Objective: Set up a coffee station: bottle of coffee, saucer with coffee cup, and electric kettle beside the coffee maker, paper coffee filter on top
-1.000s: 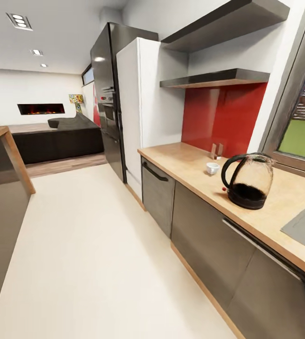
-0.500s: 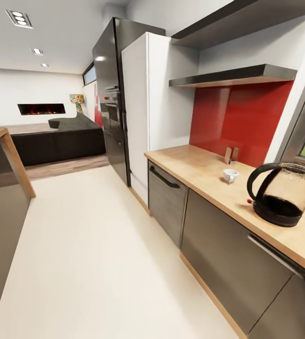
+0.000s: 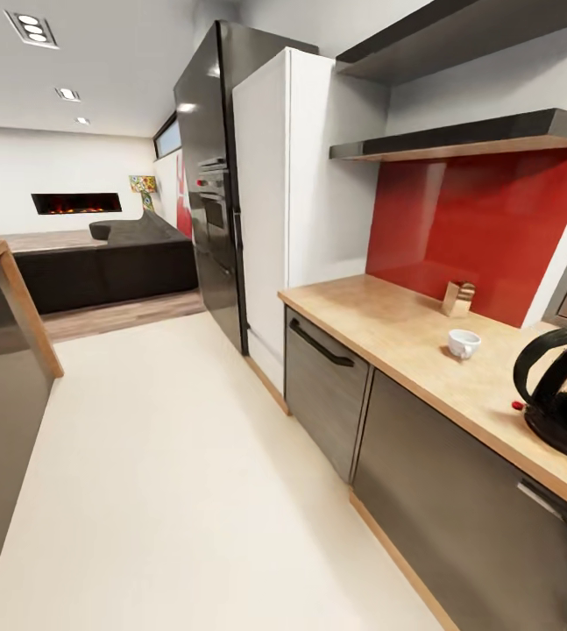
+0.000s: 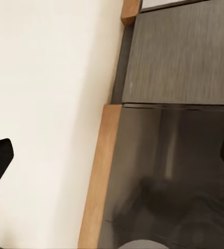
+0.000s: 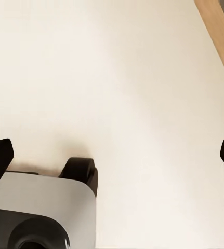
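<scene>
Moving forward, the head view pushes electric kettle (image 3: 566, 399) (partly cropped) and coffee cup (image 3: 464, 343) rightward; both grippers' fingers spread wide.

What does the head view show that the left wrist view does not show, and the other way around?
The head view has the wooden countertop with the white coffee cup, the black electric kettle at the picture's right edge, a small brown container by the red backsplash, two wall shelves, and the tall fridge.

The left wrist view has the left gripper, fingers wide apart, pointing down.

Both have the pale floor and grey cabinet fronts with their wooden base strip.
</scene>
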{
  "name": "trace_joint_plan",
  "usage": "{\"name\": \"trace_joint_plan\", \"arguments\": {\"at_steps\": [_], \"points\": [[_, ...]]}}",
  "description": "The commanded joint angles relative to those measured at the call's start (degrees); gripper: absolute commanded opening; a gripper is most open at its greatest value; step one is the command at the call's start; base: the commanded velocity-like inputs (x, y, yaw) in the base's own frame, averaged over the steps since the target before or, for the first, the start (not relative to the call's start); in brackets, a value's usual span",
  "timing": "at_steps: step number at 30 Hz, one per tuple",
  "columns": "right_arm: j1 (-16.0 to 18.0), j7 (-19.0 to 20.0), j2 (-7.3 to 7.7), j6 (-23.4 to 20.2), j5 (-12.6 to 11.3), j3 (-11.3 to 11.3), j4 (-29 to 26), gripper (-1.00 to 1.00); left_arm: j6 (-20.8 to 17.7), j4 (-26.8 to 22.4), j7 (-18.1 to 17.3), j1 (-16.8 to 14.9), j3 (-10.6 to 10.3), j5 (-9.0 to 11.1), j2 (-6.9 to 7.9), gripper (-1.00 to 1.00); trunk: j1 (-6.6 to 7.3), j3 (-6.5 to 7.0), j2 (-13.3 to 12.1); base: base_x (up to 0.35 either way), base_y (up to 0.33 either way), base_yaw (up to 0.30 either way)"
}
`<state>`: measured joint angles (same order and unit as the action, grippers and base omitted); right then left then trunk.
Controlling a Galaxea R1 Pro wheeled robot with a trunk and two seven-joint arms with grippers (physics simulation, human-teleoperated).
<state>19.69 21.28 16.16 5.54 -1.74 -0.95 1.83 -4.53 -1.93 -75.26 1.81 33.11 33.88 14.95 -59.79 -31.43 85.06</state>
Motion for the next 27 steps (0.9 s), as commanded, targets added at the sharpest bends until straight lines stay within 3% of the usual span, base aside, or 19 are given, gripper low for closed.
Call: {"name": "trace_joint_plan", "arguments": {"at_steps": [1, 14, 27], "points": [[0.1, 0.2, 0.01, 0.3, -0.2, -0.1, 0.2, 1.00, -0.5, -0.1, -0.1, 0.0, -0.5, 0.6, -0.01, 1.00, -0.03, -0.04, 0.0, 0.325, 0.026, 0.000], [0.1, 0.2, 0.01, 0.4, -0.2, -0.1, 0.2, 1.00, -0.5, -0.1, -0.1, 0.0, -0.4, 0.6, -0.01, 1.00, -0.03, -0.04, 0.0, 0.328, 0.015, 0.000], [0.1, 0.2, 0.01, 0.3, -0.2, -0.1, 0.2, 1.00, -0.5, -0.1, -0.1, 0.0, -0.4, 0.6, -0.01, 1.00, -0.03, -0.04, 0.0, 0.314, 0.158, 0.000]]}}
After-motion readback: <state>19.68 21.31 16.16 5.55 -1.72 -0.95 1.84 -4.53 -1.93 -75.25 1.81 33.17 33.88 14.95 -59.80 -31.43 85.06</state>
